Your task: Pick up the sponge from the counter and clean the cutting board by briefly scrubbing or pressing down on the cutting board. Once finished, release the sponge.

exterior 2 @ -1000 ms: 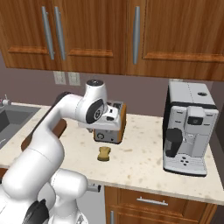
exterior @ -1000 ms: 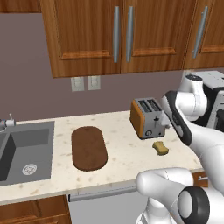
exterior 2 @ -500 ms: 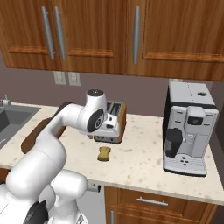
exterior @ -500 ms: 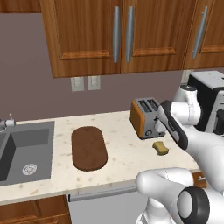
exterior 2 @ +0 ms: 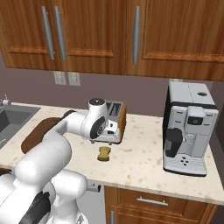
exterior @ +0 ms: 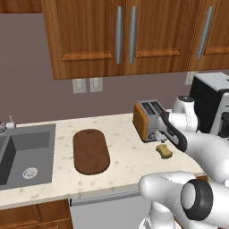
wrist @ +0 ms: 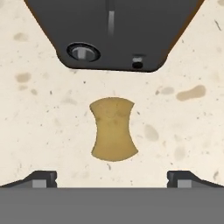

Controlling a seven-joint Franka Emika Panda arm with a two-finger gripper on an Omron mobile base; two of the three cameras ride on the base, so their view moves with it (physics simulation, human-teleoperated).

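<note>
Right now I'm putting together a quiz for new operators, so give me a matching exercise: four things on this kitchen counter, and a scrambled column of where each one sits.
Things:
1. sponge
2. cutting board
3. toaster
4. coffee machine

Places:
A. at the counter's far right end
B. lying flat between the sink and the toaster
C. on the counter in front of the toaster, below the open gripper
D. by the wall, just behind the sponge

Pairs: 1-C, 2-B, 3-D, 4-A
</note>
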